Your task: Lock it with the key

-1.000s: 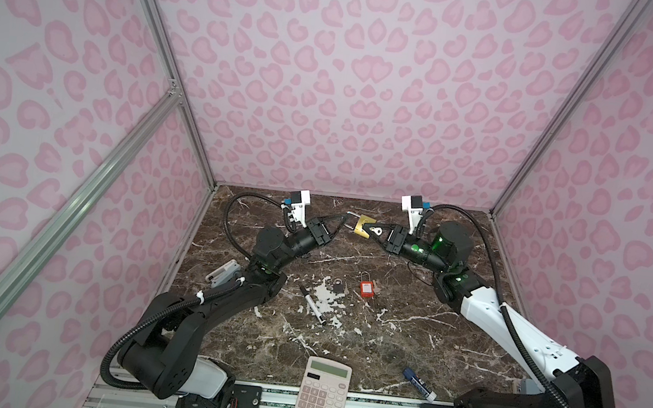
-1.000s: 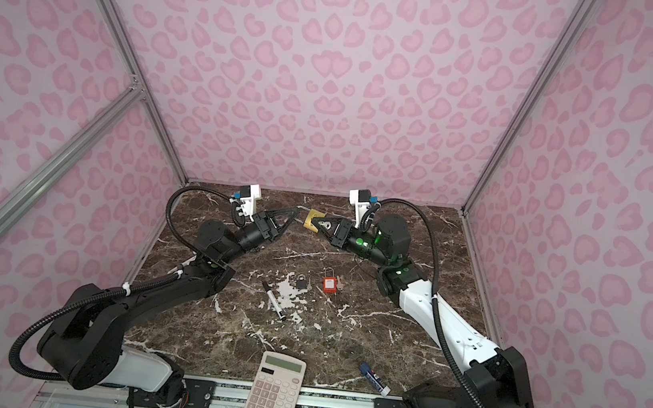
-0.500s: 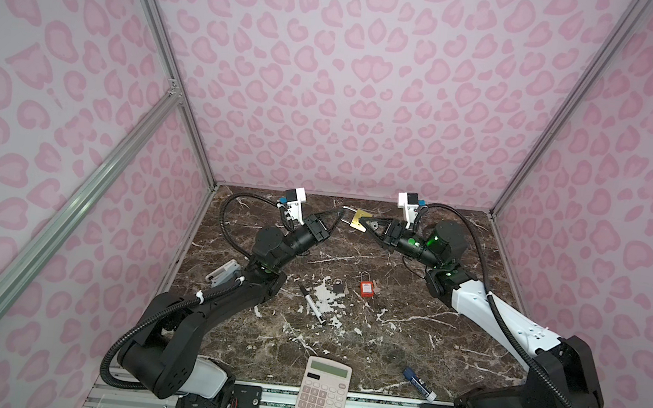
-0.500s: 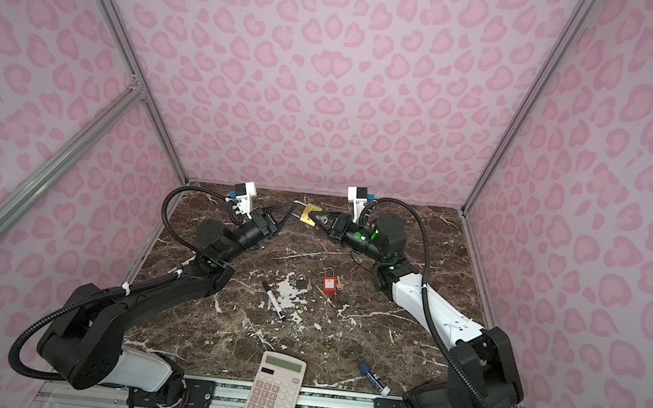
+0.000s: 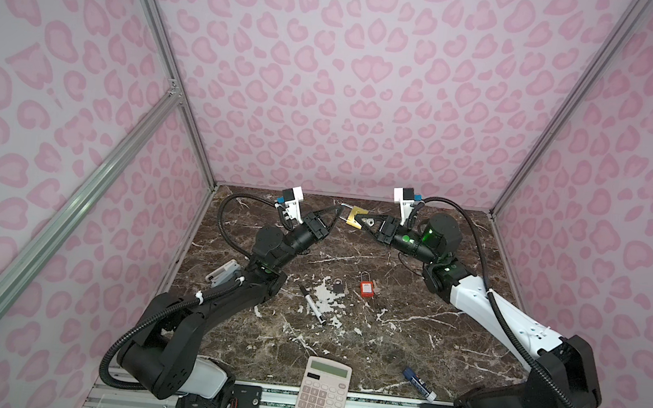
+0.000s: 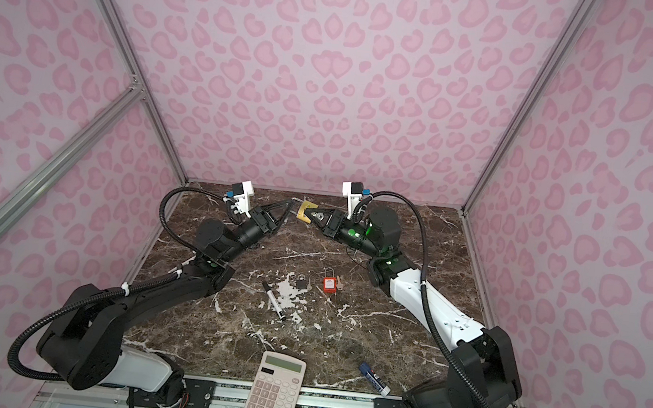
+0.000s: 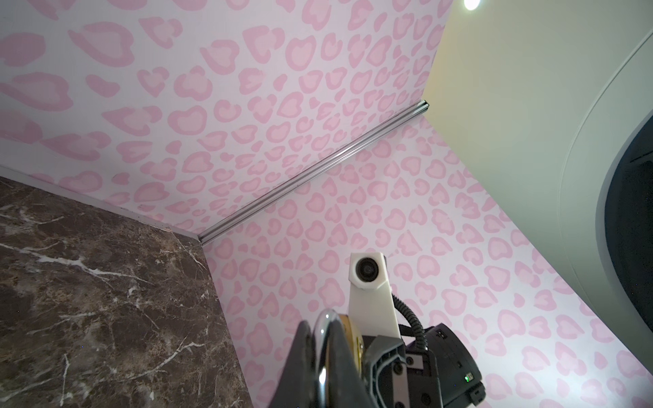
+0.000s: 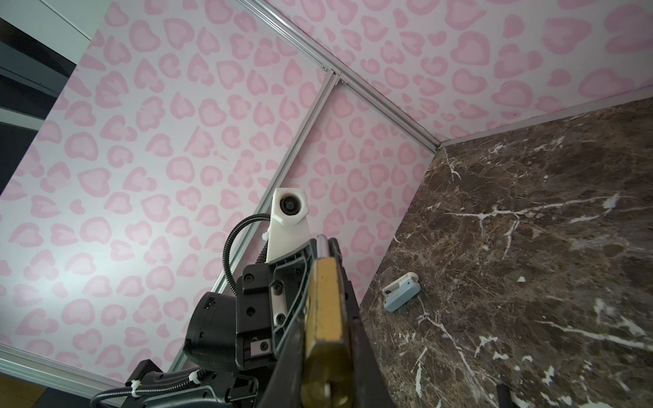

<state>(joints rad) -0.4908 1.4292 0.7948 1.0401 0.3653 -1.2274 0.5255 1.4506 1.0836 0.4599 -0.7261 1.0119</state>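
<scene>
A brass padlock (image 5: 353,219) (image 6: 304,213) hangs in the air over the back of the marble table (image 5: 342,341), held from both sides. My left gripper (image 5: 340,210) (image 6: 290,206) (image 7: 322,328) is shut on its silver shackle (image 7: 323,339). My right gripper (image 5: 361,222) (image 6: 311,216) (image 8: 327,293) is shut on the padlock's brass body (image 8: 323,300). What looks like a key (image 5: 376,289) (image 6: 342,285), small and pale, lies on the table beside a red padlock (image 5: 366,290) (image 6: 330,285).
A small dark padlock (image 5: 338,287) and a marker pen (image 5: 312,305) lie mid-table. A calculator (image 5: 323,393) and a blue-white tube (image 5: 419,385) sit at the front edge. A white-grey device (image 5: 223,273) (image 8: 401,291) lies by the left wall. Pink patterned walls enclose three sides.
The right gripper has carried the brass padlock left and slightly toward the back wall, up against the left gripper. The left gripper has also risen a little toward the back.
</scene>
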